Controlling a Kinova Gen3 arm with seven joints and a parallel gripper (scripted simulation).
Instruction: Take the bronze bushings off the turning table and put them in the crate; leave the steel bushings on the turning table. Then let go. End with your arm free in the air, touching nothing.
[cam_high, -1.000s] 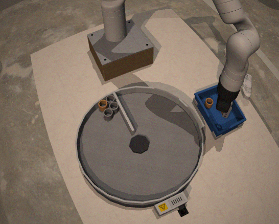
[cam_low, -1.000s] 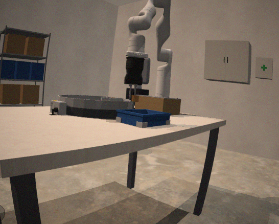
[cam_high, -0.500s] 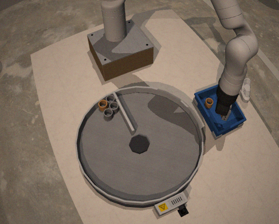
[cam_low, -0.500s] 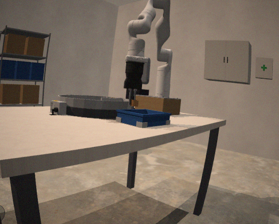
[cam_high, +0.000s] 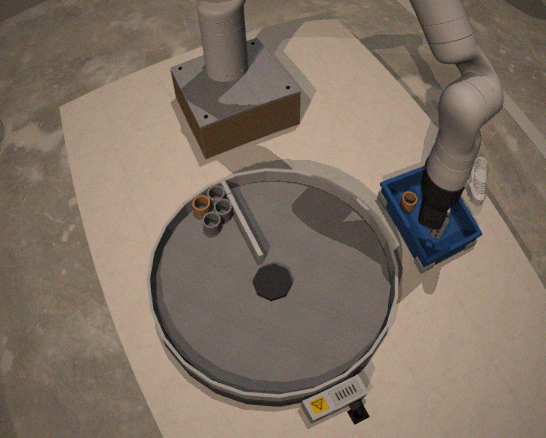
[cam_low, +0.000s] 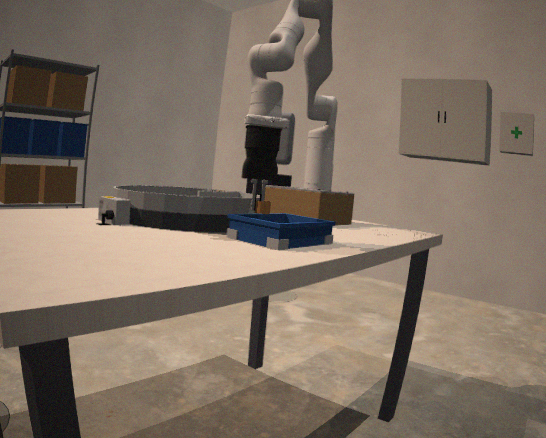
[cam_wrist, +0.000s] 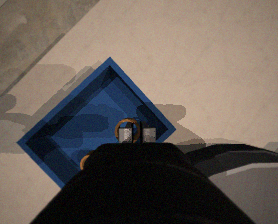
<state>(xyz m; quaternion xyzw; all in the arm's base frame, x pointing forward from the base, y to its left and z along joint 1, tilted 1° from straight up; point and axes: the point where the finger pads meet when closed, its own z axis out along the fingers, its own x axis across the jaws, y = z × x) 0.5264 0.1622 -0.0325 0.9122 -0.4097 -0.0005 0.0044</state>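
Note:
My gripper (cam_high: 439, 230) (cam_low: 257, 206) (cam_wrist: 136, 129) is shut on the wall of a bronze bushing (cam_low: 264, 207) (cam_wrist: 119, 124), one finger inside its bore. It holds it over the blue crate (cam_high: 452, 250) (cam_low: 300, 237) (cam_wrist: 64, 100); the top view hides this bushing behind the gripper. Another bronze bushing (cam_high: 409, 205) (cam_wrist: 84, 161) stands inside the crate. On the turning table (cam_high: 225, 325) (cam_low: 175, 205), a bronze bushing (cam_high: 201, 214) stands near the rim, beside three steel bushings (cam_high: 212, 231) clustered with it at the bar.
A pale straight bar (cam_high: 245, 222) runs from the turning table's rim towards its dark hub (cam_high: 272, 281). The raised rim stands close beside the crate. A grey control box (cam_high: 335, 399) (cam_low: 115, 210) is at the rim's front. The arm's base block (cam_high: 250, 125) (cam_low: 310, 205) stands behind.

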